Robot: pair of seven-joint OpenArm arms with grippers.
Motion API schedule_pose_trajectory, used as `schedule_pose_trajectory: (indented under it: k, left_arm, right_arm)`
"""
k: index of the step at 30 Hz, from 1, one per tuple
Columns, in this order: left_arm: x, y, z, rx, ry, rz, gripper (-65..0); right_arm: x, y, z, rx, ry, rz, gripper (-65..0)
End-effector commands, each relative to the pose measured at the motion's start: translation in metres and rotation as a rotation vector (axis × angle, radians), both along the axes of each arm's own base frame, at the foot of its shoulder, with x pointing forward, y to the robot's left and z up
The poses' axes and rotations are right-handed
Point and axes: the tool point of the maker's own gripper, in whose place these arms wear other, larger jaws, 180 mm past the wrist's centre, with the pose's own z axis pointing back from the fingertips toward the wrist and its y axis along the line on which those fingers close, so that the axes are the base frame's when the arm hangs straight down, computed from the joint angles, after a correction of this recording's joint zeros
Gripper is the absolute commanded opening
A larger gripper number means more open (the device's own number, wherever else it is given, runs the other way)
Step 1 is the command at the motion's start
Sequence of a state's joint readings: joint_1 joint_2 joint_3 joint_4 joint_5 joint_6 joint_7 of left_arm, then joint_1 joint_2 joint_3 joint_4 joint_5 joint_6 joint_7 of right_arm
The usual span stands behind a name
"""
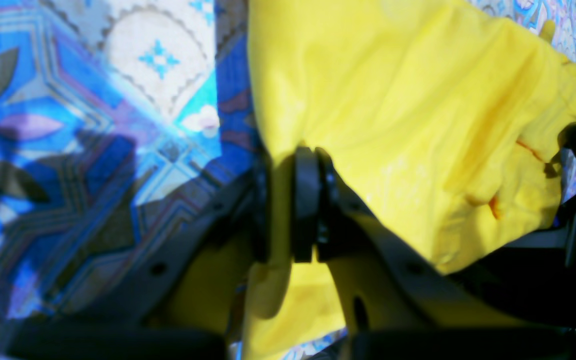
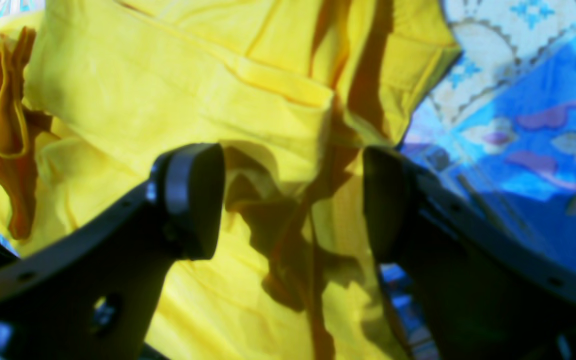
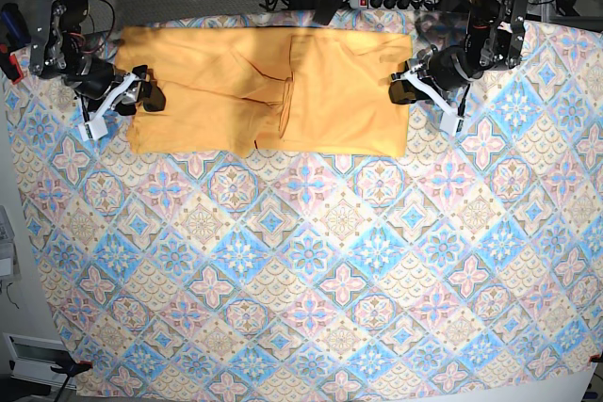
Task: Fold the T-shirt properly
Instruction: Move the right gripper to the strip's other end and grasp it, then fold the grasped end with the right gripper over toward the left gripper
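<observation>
Across the far end of the bench (image 3: 301,308): T-shirt (image 3: 268,91) spread flat. Left pincer (image 1: 288,205) clamped on its edge; right pincer (image 2: 293,200) apart. Close right before lifting, evenly.

The T-shirt (image 3: 267,91) lies flat on the cloth as a wide band stretched between my two hands. It is pale orange-yellow, soft and creased, with a fold line and loose wrinkles near its middle. One short edge sits pinched in my left gripper (image 1: 288,205), the fabric spreading away from it. At my right gripper (image 2: 293,200) the other end lies bunched between the spread fingers, a doubled hem showing just beyond them.
</observation>
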State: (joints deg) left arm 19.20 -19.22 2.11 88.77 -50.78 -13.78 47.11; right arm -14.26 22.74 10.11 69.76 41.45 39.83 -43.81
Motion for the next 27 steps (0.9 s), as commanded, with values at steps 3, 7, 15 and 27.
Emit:
schedule_pose_trajectory:
  k: [3,7,15,27]
  left_arm:
    - [0.007,0.003,0.007,0.0,-0.033,0.0,-60.1]
    - [0.008,0.002,0.007,-0.001,-0.034,0.001,-60.1]
    - [0.008,0.002,0.007,-0.001,-0.034,0.001,-60.1]
    - [0.008,0.002,0.007,-0.001,-0.034,0.001,-60.1]
  right_arm:
    - [-0.016,0.0,-0.008,-0.025,0.072,0.044,-24.6]
    - [-0.018,0.001,-0.01,-0.023,0.079,0.048,-32.1]
    - [-0.031,0.02,-0.018,-0.009,0.116,0.112,-46.8]
    - [-0.039,0.033,-0.02,0.024,0.166,0.152,-56.0]
